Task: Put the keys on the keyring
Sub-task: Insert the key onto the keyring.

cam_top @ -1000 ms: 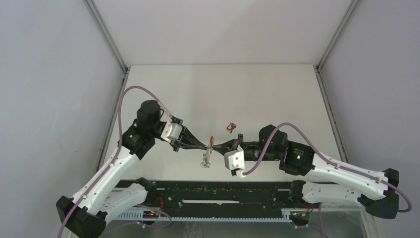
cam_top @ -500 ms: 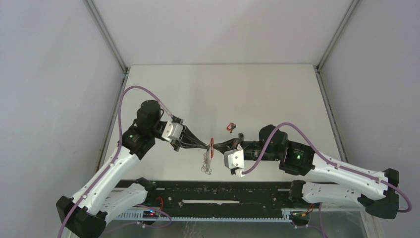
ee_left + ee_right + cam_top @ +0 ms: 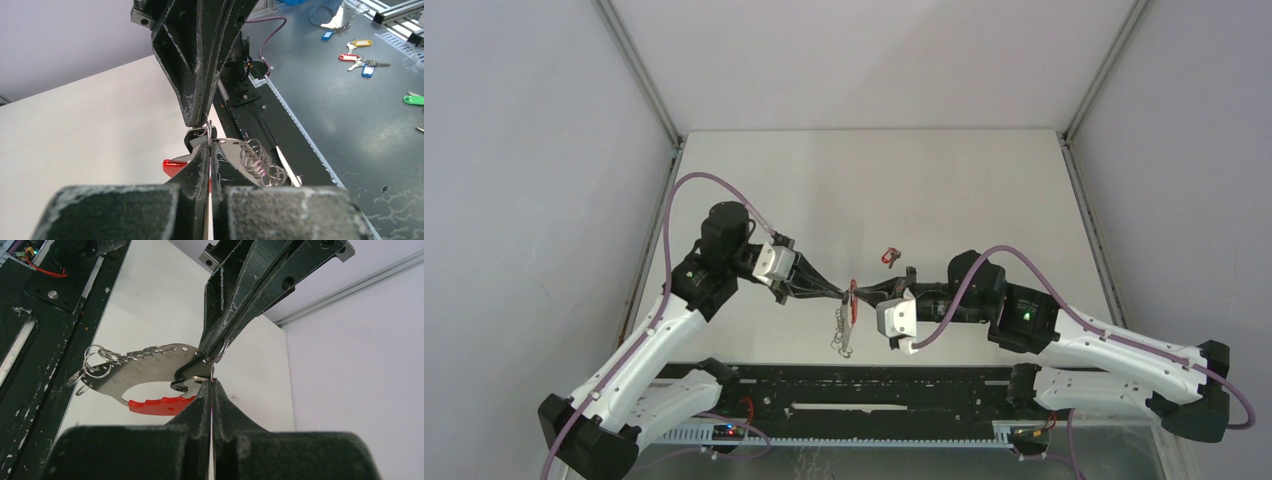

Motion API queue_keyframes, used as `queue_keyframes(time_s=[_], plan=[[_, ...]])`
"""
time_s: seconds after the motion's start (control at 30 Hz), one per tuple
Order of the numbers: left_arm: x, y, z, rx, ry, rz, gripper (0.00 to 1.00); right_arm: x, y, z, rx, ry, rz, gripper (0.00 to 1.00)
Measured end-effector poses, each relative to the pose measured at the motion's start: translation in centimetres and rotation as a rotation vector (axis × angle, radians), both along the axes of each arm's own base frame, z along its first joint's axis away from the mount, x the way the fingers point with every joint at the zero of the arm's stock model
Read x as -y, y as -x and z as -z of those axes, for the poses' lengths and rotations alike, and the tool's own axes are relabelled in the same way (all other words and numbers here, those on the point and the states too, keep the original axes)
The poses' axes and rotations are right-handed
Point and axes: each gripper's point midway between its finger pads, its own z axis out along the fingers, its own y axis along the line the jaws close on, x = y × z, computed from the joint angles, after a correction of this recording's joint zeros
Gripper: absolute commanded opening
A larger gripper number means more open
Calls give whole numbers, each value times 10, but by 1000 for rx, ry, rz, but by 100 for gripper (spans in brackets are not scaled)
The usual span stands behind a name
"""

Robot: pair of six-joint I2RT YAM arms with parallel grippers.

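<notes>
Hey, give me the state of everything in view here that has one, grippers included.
left gripper: shut, pinching the keyring.
right gripper: shut, pinching the same keyring from the opposite side.
keyring: held off the table between both grippers.
metal plate with red handle: hanging at the grippers, tilted.
silvery rings: hooked along the plate, dangling.
small red object: lying on the table, apart from both grippers.

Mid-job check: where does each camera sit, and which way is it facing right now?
Top external: above and behind the bases, looking down at the table; both arms show, left gripper tip to tip with right gripper.
Left wrist: on the left arm, looking along its shut fingers at the right gripper's tip.
Right wrist: on the right arm, facing the left gripper's tip.
Shared: both wrist views show the keyring and red handle.
</notes>
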Motion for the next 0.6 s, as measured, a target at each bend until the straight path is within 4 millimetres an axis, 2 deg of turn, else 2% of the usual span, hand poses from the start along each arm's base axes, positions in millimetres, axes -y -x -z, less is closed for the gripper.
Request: queue_keyframes(time_s=[0.6], plan=[[0, -3, 1, 1, -5, -17, 0, -1, -1, -5, -3, -18, 1, 0]])
